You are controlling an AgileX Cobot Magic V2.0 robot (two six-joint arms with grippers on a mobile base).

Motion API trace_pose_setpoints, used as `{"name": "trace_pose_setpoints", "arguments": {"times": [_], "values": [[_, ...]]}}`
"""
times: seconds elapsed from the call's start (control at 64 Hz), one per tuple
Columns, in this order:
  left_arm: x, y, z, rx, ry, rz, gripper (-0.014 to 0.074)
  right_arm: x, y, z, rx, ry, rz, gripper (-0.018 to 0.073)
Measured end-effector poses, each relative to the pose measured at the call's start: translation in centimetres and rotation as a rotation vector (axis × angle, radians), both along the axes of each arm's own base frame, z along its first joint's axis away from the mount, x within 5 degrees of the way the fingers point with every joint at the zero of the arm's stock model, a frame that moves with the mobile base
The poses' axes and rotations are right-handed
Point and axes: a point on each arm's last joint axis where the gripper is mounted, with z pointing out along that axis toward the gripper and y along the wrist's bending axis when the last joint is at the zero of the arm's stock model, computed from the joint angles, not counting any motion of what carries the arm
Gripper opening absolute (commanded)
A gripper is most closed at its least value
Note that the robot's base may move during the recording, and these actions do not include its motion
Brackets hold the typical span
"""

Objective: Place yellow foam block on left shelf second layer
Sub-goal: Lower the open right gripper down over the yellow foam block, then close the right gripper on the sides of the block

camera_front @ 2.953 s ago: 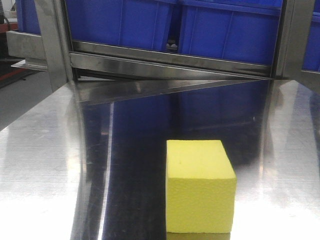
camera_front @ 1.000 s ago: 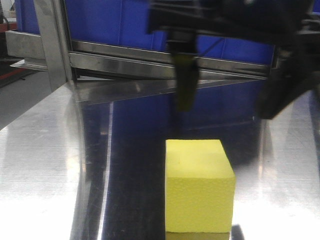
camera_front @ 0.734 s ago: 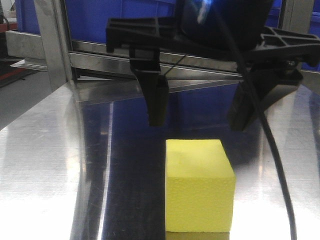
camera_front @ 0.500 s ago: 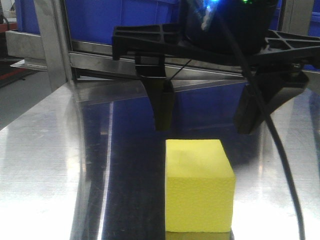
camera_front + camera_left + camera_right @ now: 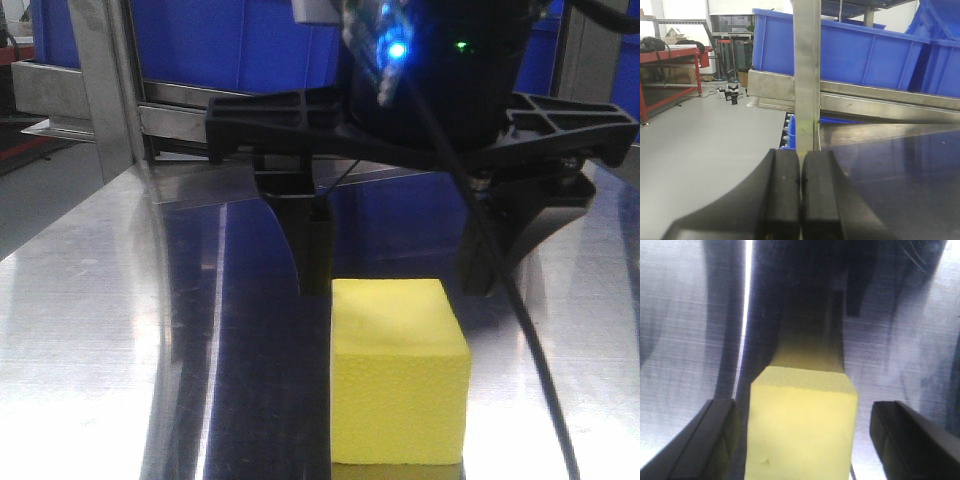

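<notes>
The yellow foam block point(image 5: 400, 375) rests on the shiny steel tabletop point(image 5: 90, 330) near the front edge. In the right wrist view the yellow foam block point(image 5: 801, 425) fills the space between the fingers. My right gripper point(image 5: 398, 283) is open and hangs low over the block's far end, one black finger point(image 5: 316, 250) at the block's left and the other point(image 5: 488, 255) at its right, each with a gap to the foam. My left gripper point(image 5: 800, 172) is shut with nothing in it and points at a steel shelf post point(image 5: 806, 75).
A steel shelf frame point(image 5: 100, 90) stands at the table's far edge with blue plastic bins point(image 5: 230, 40) on its rail. The blue bins point(image 5: 865, 50) also show in the left wrist view. A red workbench point(image 5: 670, 55) stands across the grey floor to the left.
My right gripper came into view from above, open, and has lowered until its fingers flank the block's far end. The block has not moved.
</notes>
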Motion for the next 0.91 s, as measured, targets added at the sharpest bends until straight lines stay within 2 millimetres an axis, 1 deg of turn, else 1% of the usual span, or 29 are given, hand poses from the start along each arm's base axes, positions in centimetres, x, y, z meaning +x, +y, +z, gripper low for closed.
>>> {"name": "trace_pose_setpoints", "arguments": {"times": [0.156,0.312,0.5,0.719,0.906], "values": [[0.0,0.0,0.0,0.0,0.0,0.0,0.0124,0.1,0.1,-0.6,-0.012,0.009,0.001,0.0624],[0.0,0.0,0.0,0.0,0.0,0.0,0.0124,-0.3,0.0,-2.1,-0.001,0.035,0.0,0.0624],[0.0,0.0,0.0,0.0,0.0,0.0,0.0124,-0.3,0.1,-2.4,0.005,0.039,-0.001,0.0624],[0.0,0.0,0.0,0.0,0.0,0.0,0.0124,-0.1,0.4,-3.5,-0.028,0.067,-0.004,0.0623],[0.0,0.0,0.0,0.0,0.0,0.0,0.0124,0.0,0.6,-4.1,-0.038,0.082,-0.008,0.0623]]}}
